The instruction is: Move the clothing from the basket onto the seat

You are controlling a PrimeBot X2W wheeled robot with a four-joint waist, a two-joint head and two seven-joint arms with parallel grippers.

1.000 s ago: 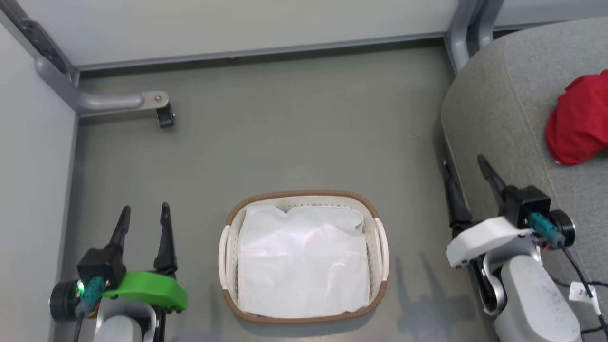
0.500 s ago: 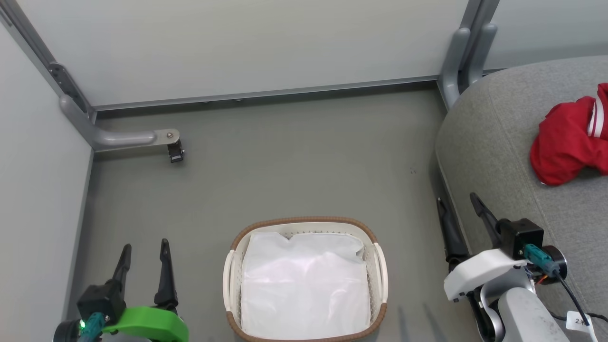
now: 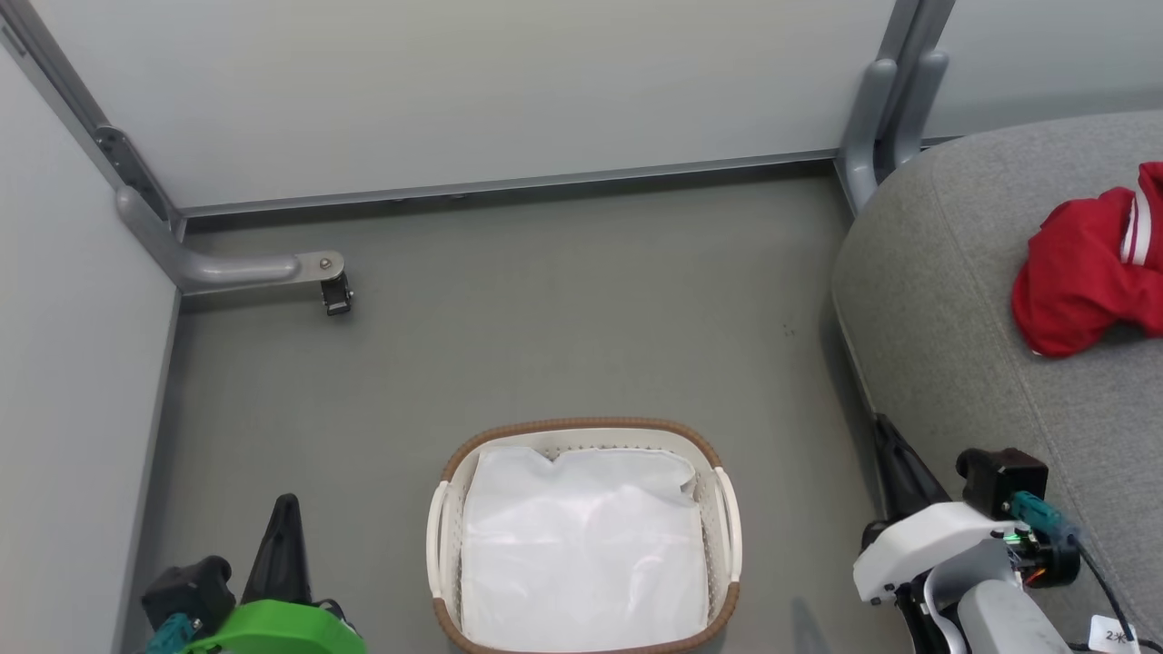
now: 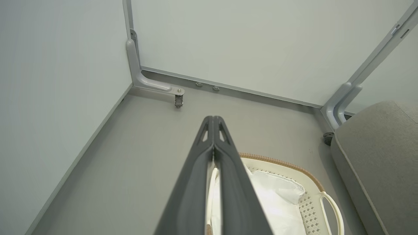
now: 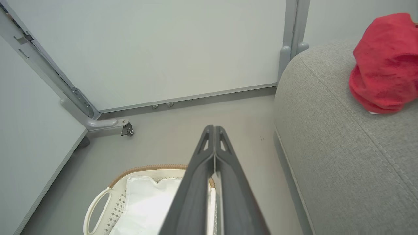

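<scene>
Both pairs of fingers have closed since the earlier frame: the left gripper (image 3: 287, 509) and right gripper (image 3: 886, 434) are pressed together, holding nothing. The red clothing (image 3: 1081, 272) lies on the grey seat (image 3: 954, 345), and the basket (image 3: 581, 425) holds a white liner (image 3: 581, 554).

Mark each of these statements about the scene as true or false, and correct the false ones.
1. The red clothing lies on the grey seat. True.
2. The basket holds red clothing. False: a white sheet lies in it.
3. The basket stands on the floor, beside the seat. True.
4. Both pairs of jaws stand open. False: both pairs are shut, with nothing between them.
</scene>
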